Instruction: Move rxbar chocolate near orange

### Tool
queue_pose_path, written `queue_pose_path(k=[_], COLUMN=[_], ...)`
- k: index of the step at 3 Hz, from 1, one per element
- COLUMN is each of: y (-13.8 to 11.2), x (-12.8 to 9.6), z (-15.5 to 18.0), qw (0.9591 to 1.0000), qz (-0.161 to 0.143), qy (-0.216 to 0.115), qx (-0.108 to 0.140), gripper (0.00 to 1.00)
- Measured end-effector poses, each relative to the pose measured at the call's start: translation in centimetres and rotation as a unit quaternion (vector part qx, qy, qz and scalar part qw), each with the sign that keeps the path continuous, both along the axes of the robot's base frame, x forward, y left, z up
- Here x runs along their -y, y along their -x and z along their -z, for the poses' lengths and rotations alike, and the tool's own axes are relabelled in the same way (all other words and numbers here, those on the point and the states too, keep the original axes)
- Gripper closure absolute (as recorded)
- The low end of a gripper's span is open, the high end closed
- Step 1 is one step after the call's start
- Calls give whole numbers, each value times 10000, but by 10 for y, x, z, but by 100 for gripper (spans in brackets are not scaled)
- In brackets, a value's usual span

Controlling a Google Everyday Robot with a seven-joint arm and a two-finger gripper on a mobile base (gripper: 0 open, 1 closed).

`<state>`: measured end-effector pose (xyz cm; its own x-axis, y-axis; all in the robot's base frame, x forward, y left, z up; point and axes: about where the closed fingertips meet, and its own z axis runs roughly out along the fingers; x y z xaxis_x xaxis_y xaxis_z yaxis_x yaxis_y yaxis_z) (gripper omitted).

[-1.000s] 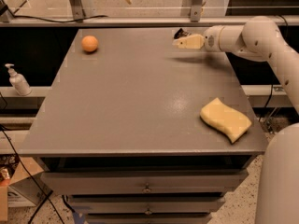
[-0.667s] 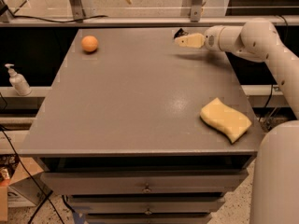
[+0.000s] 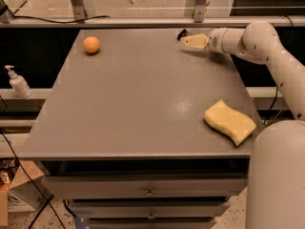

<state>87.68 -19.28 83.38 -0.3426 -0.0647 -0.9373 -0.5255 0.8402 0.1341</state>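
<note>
The orange (image 3: 91, 45) sits on the grey table (image 3: 143, 99) at the far left. My gripper (image 3: 189, 41) reaches in from the right and is low over the table's far right edge. A small dark piece, the rxbar chocolate (image 3: 183, 33), shows just behind the gripper's tip; most of it is hidden by the gripper. I cannot tell whether the gripper touches it. The bar is far to the right of the orange.
A wavy yellow sponge (image 3: 229, 122) lies near the table's right front edge. A soap pump bottle (image 3: 18, 82) stands on a ledge to the left of the table. My arm (image 3: 267, 46) runs along the right side. Drawers are below the table's front.
</note>
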Motion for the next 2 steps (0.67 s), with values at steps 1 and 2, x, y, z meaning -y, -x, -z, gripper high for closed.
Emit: queue_pose_path(k=[1,2], y=[0,0], x=[-1,-1], z=[2,1], qw=[10000,10000], qz=[-12,-12], qy=[64,64], qx=[-14,-14], gripper=[41,64])
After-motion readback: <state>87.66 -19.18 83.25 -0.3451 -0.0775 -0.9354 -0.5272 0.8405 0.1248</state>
